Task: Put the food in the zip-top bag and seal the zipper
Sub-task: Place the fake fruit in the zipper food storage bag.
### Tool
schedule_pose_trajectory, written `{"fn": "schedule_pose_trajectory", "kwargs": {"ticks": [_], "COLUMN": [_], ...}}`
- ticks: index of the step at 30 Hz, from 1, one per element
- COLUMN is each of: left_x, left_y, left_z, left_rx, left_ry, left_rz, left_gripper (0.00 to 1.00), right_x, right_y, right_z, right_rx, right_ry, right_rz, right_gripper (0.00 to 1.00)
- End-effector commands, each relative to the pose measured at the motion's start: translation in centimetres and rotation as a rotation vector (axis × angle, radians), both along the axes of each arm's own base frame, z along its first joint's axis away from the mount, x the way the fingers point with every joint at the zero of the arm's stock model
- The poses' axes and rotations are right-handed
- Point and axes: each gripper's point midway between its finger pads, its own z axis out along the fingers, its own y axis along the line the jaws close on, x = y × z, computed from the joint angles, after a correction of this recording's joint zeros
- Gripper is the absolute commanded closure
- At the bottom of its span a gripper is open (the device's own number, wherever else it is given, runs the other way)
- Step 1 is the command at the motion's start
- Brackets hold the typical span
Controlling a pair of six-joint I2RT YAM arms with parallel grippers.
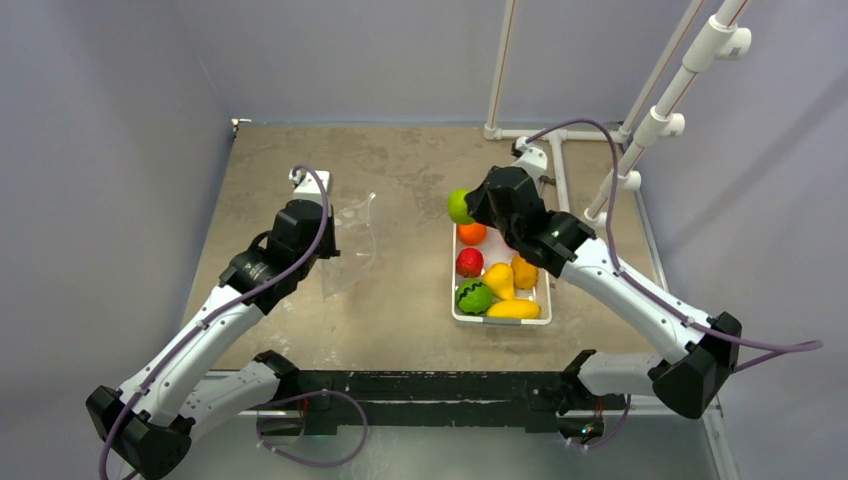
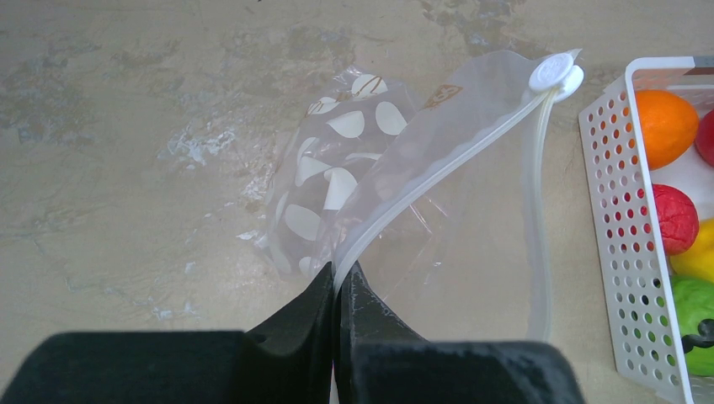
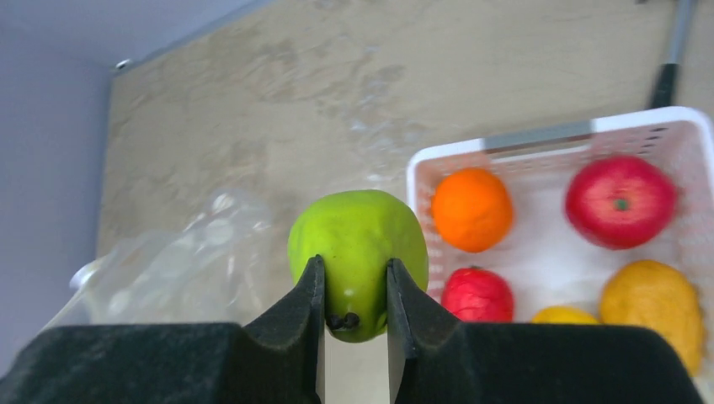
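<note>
The right end effector (image 3: 354, 282) pinches a smooth, rounded yellow-green fruit (image 3: 358, 227) just beside the white perforated basket (image 3: 539, 139), where the other toy fruits (image 3: 471, 209) lie glossy and bright. The left end effector (image 2: 338, 276) is clamped tight on the pale zipper (image 2: 438, 164) of the crinkly clear bag (image 2: 337, 181), which is held up above the mottled desk (image 2: 126, 168) left of the basket.

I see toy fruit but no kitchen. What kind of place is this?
Probably a robot test lab: robot arms mounted at a worn table, plain grey walls, and toy fruit in a white basket.
</note>
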Motion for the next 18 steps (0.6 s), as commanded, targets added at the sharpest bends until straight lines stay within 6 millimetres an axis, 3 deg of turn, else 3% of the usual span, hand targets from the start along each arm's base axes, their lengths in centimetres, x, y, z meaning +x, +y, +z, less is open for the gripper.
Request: {"fn": "schedule_pose_trajectory", "kwargs": {"ticks": [1, 4, 12, 18], "left_x": [0.6, 0.6, 0.7, 0.7], "left_y": [-0.3, -0.2, -0.2, -0.1], "left_z": [0.3, 0.4, 0.3, 0.3], "left_rx": [-0.003, -0.002, 0.002, 0.003], "left_ry": [-0.025, -0.027, -0.026, -0.026], "left_rz": [-0.015, -0.01, -0.004, -0.002], "left_gripper": [1.0, 1.0, 1.0, 1.0], "right_x": [-2.4, -4.2, -8.9, -10.5], "right_y": [5.6, 8.9, 15.0, 17.6], "right_z": [3.5, 4.6, 8.8, 8.9], "right_rx": [0.057, 0.067, 0.123, 0.128], "right_ry": [-0.054, -0.068, -0.17, -0.178], "right_rz": [0.176, 0.282, 0.542, 0.621], "right_gripper": [1.0, 1.0, 1.0, 1.0]}}
